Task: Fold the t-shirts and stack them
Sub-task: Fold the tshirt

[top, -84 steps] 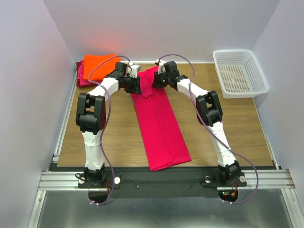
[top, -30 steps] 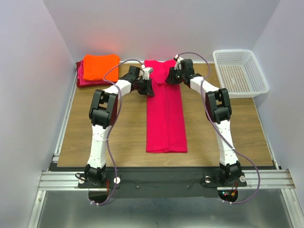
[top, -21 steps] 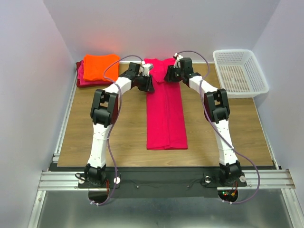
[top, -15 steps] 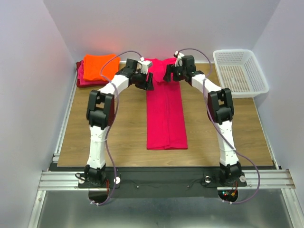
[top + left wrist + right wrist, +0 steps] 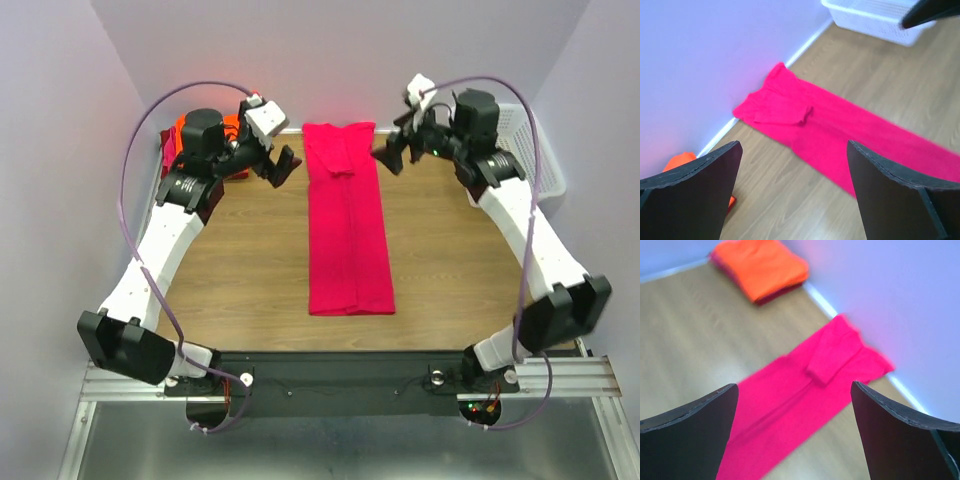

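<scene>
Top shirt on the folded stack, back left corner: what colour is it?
The top shirt is bright orange; the right wrist view shows it best.

Top view is bright and even, with soft light and only faint shadows on the table (image 5: 250,260). The orange shirt (image 5: 347,225) throws a reddish glow onto the back wall (image 5: 340,60), and it's the same in both wrist views. Left wrist view is fairly sharp, though the white basket (image 5: 875,17) is nearly blown out. Right wrist view is smeary all over, orange shirt (image 5: 762,267) included. The fingers (image 5: 690,200) up close read as near-black slabs.
</scene>
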